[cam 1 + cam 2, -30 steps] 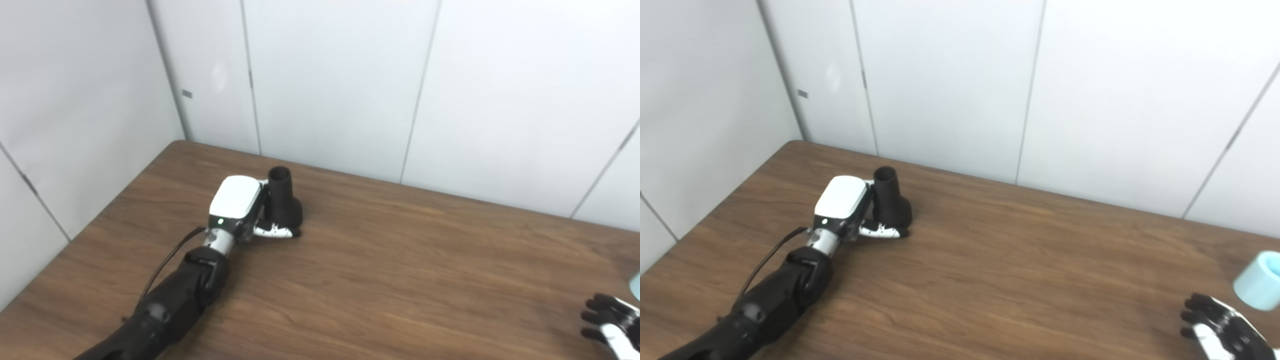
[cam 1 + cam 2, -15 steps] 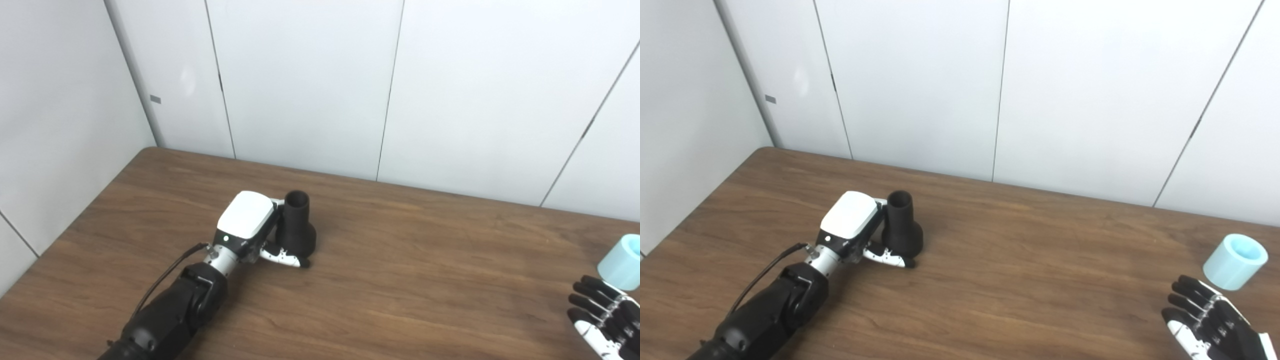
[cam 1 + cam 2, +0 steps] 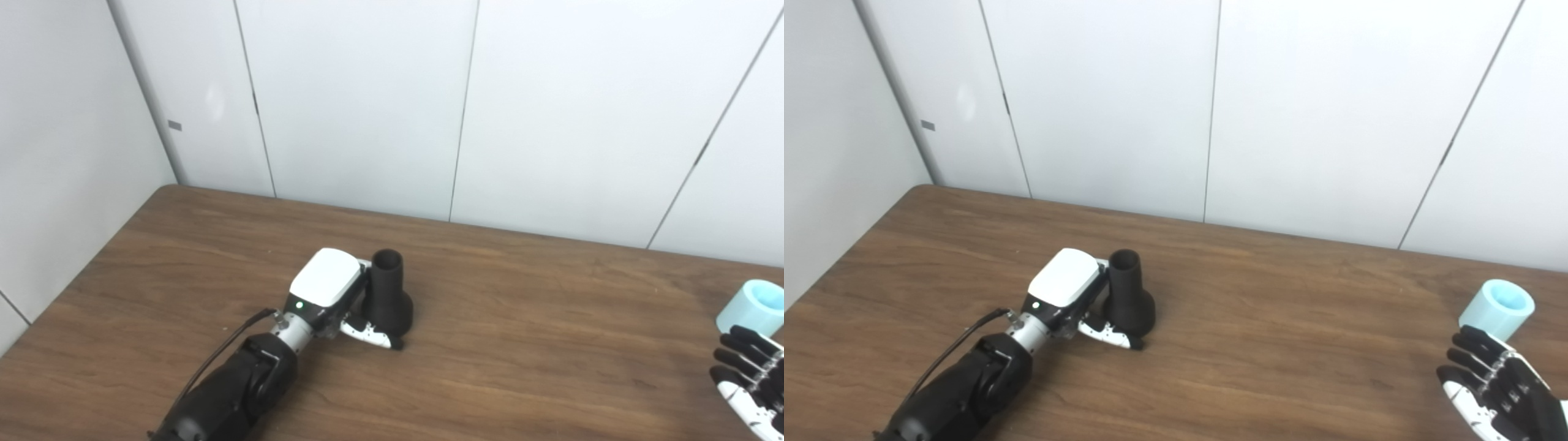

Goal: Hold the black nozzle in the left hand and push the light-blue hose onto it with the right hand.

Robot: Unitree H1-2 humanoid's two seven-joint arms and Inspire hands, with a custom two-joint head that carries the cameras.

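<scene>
The black nozzle (image 3: 1128, 297) stands upright on the wooden table (image 3: 1274, 318), narrow mouth up and flared base down. My left hand (image 3: 1072, 294) is shut on it from the left: its thumb lies across the front of the base and its fingers are hidden behind. The light-blue hose (image 3: 1497, 309), a short open cylinder, stands at the table's far right. My right hand (image 3: 1494, 386) is open just in front of the hose, fingers spread and pointing left past it. I cannot tell whether the fingertips touch it.
White wall panels (image 3: 367, 104) run along the table's far edge and left side. A wide stretch of bare brown tabletop (image 3: 551, 343) lies between the nozzle and the hose. The right hand is partly cut off by the picture's right edge.
The camera has panned right, bringing more of the hose into view. The left hand has shifted the nozzle rightward and nearer across the table. The right hand has edged closer to the hose.
</scene>
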